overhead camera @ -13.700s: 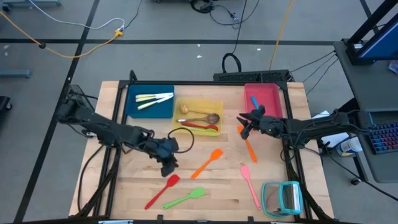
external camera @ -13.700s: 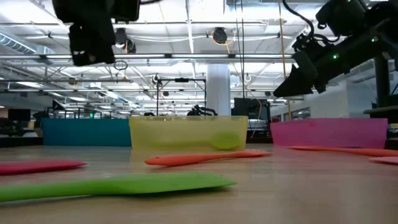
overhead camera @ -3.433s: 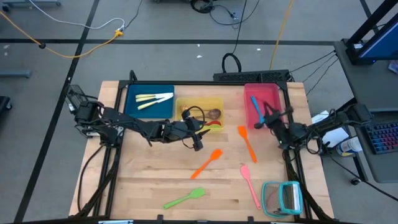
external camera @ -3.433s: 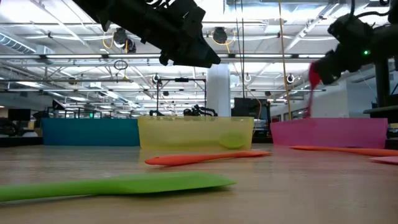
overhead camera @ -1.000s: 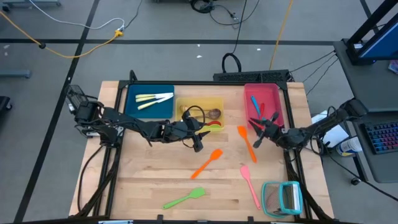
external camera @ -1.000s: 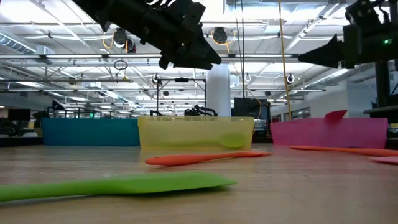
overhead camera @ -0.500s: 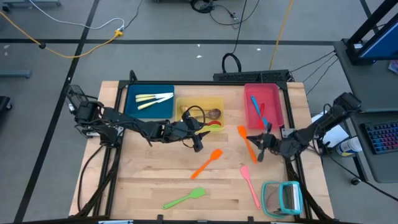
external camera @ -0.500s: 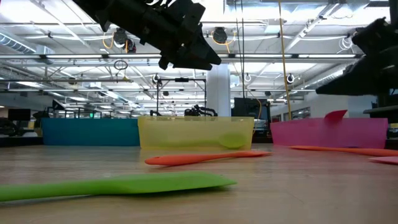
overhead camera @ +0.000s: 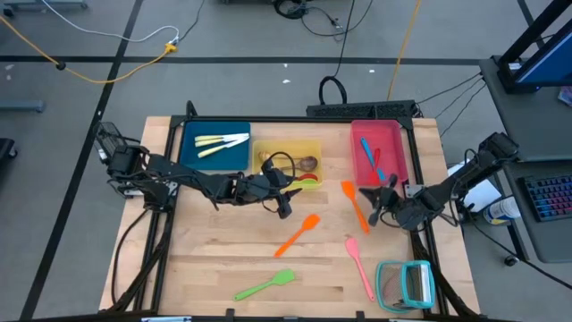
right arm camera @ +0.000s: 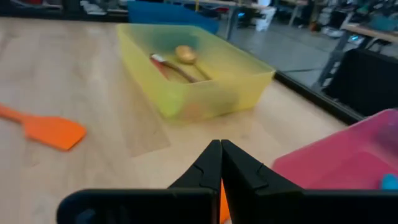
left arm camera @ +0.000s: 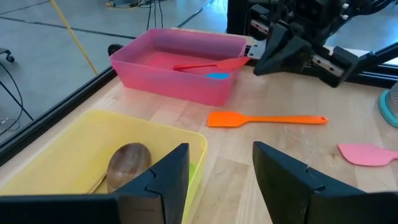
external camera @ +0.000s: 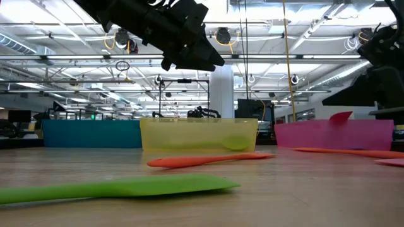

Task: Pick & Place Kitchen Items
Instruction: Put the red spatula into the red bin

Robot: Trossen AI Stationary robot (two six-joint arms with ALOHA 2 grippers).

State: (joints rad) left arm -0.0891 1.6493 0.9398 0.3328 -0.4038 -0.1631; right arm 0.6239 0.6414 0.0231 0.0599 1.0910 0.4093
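The right gripper (overhead camera: 375,207) hovered over the wooden table (overhead camera: 214,268), just in front of the pink rectangular tray (overhead camera: 400,143), and its two dark fingers (right arm camera: 214,165) were pressed together with nothing between them. Under it, partly hidden, lay a long orange silicone spatula (overhead camera: 354,202), with its blade towards the yellow tray. The left gripper (overhead camera: 284,204) stayed above the front right corner of the yellow rectangular tray (overhead camera: 284,146); its fingers (left arm camera: 163,180) were spread apart and empty. Inside the yellow tray there were a brown wooden spoon (left arm camera: 127,160), a red utensil and something green at the edge (overhead camera: 309,180). The pink tray held a red silicone spatula (left arm camera: 208,64) and a blue silicone utensil (overhead camera: 365,147), the two crossing each other. The blue rectangular tray (overhead camera: 192,158) at the back left of the table held pale-handled cutlery (overhead camera: 220,143). On the open table a second orange silicone spatula (overhead camera: 298,234) lay in the middle, a green silicone spatula (overhead camera: 265,285) lay near the front edge, and a pink silicone spatula (overhead camera: 359,266) lay to the right, near the square teal-framed rack (overhead camera: 407,283) in the front right corner.
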